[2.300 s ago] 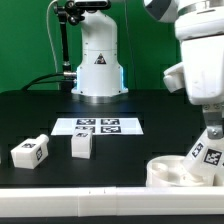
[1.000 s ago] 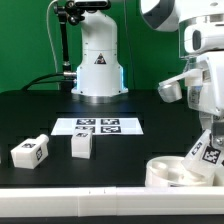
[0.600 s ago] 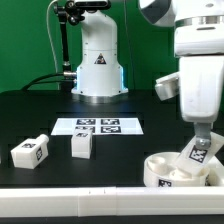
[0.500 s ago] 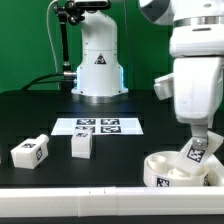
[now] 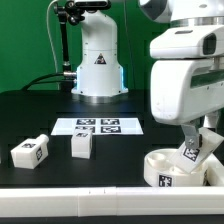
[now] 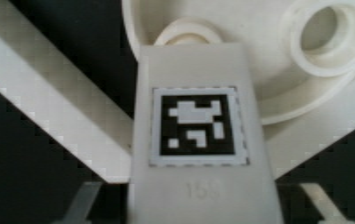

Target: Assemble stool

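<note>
The round white seat [image 5: 170, 170] lies at the front of the table on the exterior view's right. My gripper [image 5: 194, 141] is shut on a white tagged leg [image 5: 190, 152] and holds it tilted, its lower end inside the seat. In the wrist view the leg [image 6: 195, 110] fills the middle between my fingers [image 6: 90, 196], with the seat [image 6: 307, 75] beyond it. Two more legs [image 5: 30, 151] [image 5: 82, 145] lie on the table at the exterior view's left.
The marker board [image 5: 98, 126] lies flat mid-table. The arm's base [image 5: 98, 60] stands behind it. A white rail [image 5: 70, 193] runs along the table's front edge and shows beside the seat in the wrist view [image 6: 49, 95].
The arm has turned and swung toward the exterior view's left, carrying the leg lower into the seat. The seat has slid a little to the left. The two loose legs have not moved.
</note>
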Action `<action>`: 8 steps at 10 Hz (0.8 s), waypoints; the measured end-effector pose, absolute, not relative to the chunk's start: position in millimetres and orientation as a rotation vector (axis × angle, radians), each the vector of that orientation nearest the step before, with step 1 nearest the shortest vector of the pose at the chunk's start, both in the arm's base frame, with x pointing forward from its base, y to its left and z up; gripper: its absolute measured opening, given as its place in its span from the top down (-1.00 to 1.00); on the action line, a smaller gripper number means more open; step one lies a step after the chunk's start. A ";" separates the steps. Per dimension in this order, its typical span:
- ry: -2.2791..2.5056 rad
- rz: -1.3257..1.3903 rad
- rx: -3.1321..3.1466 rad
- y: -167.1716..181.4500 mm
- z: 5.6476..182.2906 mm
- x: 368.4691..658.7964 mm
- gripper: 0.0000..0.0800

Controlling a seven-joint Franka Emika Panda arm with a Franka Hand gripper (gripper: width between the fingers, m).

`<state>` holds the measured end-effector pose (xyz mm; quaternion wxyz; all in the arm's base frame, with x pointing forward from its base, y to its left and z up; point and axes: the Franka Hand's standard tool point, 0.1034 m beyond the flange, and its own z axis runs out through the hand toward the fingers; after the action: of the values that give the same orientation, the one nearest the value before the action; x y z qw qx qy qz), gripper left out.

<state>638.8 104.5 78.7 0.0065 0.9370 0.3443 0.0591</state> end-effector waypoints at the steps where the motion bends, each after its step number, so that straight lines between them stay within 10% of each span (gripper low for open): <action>1: 0.964 0.202 2.978 101.9 79.5 639.5 0.14; 8: 0.038 0.476 3.189 96.1 78.7 634.6 0.14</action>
<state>634.6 96.1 78.7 -0.0415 0.9881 0.0118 0.1475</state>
